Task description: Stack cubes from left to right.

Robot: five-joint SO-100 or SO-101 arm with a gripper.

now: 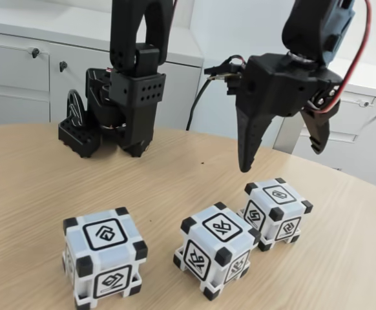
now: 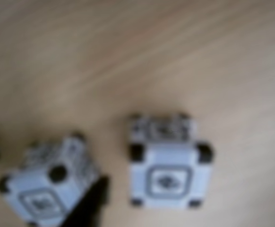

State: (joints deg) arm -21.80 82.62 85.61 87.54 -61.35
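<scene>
Three white cubes with black corners stand apart on the wooden table in the fixed view: a left cube (image 1: 104, 255), a middle cube (image 1: 217, 248) and a right cube (image 1: 278, 210). My black gripper (image 1: 282, 156) hangs open a short way above the right cube, its fingers spread wide with nothing between them. The blurred wrist view looks down on one cube (image 2: 168, 165) near the centre and another cube (image 2: 45, 189) at the lower left.
The arm's black base (image 1: 123, 97) stands at the back left of the table. White cabinets (image 1: 20, 71) line the wall behind. The round table's edge (image 1: 369, 184) curves close behind the right cube. Bare wood (image 1: 39, 181) lies in front of the base.
</scene>
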